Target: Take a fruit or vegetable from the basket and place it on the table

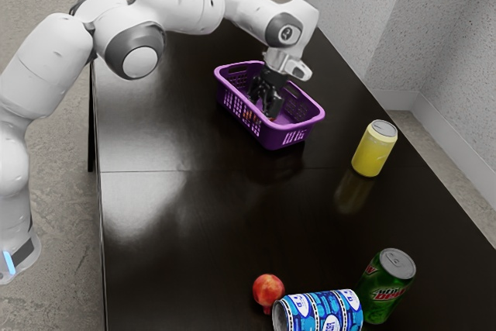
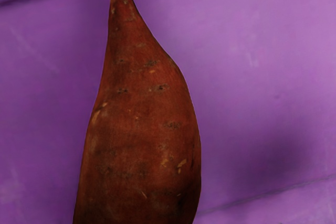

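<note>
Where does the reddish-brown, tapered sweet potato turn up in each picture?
Wrist view: the sweet potato, large, around the middle, narrowing to a pointed end.
Exterior view: most likely the small reddish patches inside the basket, by the black two-finger gripper, above the picture's middle.
Shared landmark: the basket's purple plastic, which lies behind the sweet potato in the wrist view.

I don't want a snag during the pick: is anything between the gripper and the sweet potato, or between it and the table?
Nothing visible stands between the gripper and the sweet potato. Between it and the table stand the walls of the purple basket, so it probably needs lifting over them.
</note>
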Available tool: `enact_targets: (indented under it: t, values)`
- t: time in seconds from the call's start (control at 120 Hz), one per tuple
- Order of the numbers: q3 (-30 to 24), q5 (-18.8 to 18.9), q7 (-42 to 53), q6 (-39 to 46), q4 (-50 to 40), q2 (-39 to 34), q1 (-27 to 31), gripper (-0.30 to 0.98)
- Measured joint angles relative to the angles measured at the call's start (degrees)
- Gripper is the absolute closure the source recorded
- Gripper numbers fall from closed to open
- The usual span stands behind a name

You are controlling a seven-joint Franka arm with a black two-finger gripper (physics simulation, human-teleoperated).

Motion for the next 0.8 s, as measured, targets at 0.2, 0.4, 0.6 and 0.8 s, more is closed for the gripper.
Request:
enact_targets:
  t: [0.2,0.4,0.6,0.8]
  values:
    - [-0.09,-0.14,0.09,2.36,-1.47,-0.23,-0.02,0.51]
    - [-0.18,0.22,1.36,4.03,-0.99,-1.29,-0.14,0.53]
    - [-0.12,0.52,4.82,4.53,0.97,-4.02,-0.09,0.53]
    - [-3.77,0.73,8.07,3.48,-5.74,-16.97,0.04,0.53]
